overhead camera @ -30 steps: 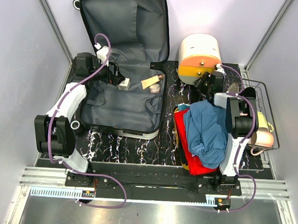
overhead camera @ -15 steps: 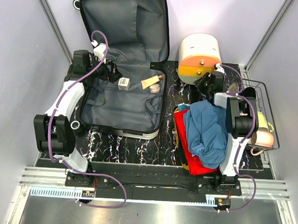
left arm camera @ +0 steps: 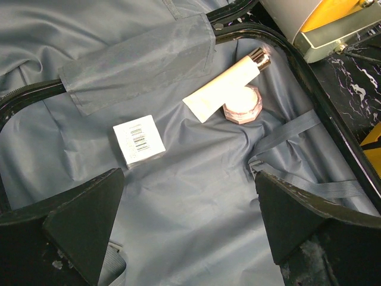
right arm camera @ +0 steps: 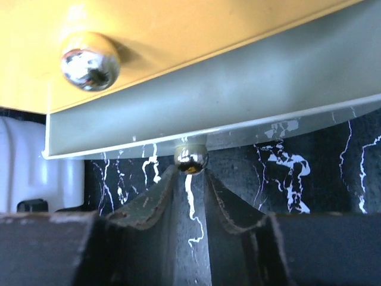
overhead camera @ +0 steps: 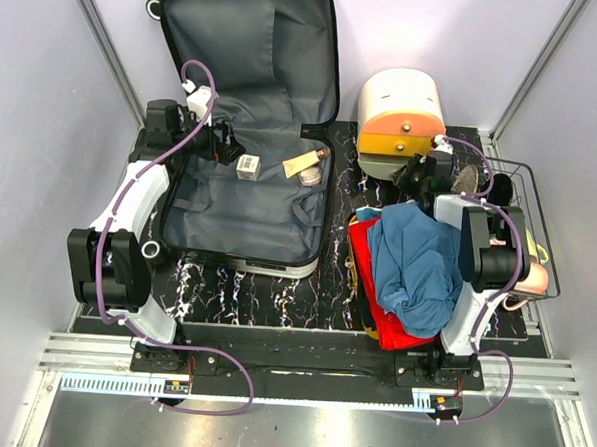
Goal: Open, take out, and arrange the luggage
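Observation:
The luggage (overhead camera: pixel 249 206) lies open on the left, lid (overhead camera: pixel 252 51) propped against the back wall, grey lining showing. On the lining lie a small white box (overhead camera: pixel 247 166) (left arm camera: pixel 139 139), a cream tube (overhead camera: pixel 304 165) (left arm camera: pixel 223 90) and a pink jar (overhead camera: pixel 311 176) (left arm camera: pixel 242 104). My left gripper (overhead camera: pixel 227 150) (left arm camera: pixel 187 179) is open and empty over the lining, just left of the white box. My right gripper (overhead camera: pixel 413 169) (right arm camera: pixel 190 170) is just in front of the round metal knob (right arm camera: pixel 190 158) of the lower drawer (overhead camera: pixel 385 160) (right arm camera: pixel 250 101) of the white-and-orange drawer box (overhead camera: pixel 403 101).
A pile of blue clothing (overhead camera: pixel 417 260) over red clothing (overhead camera: pixel 386 313) lies right of the suitcase, under my right arm. A wire basket (overhead camera: pixel 527 210) with cups stands at the far right. The upper orange drawer has its own knob (right arm camera: pixel 89 59). Walls close in on both sides.
My left gripper has stayed just left of the white box, which stays on the lining. My right gripper has moved toward me and the lower drawer has slid out.

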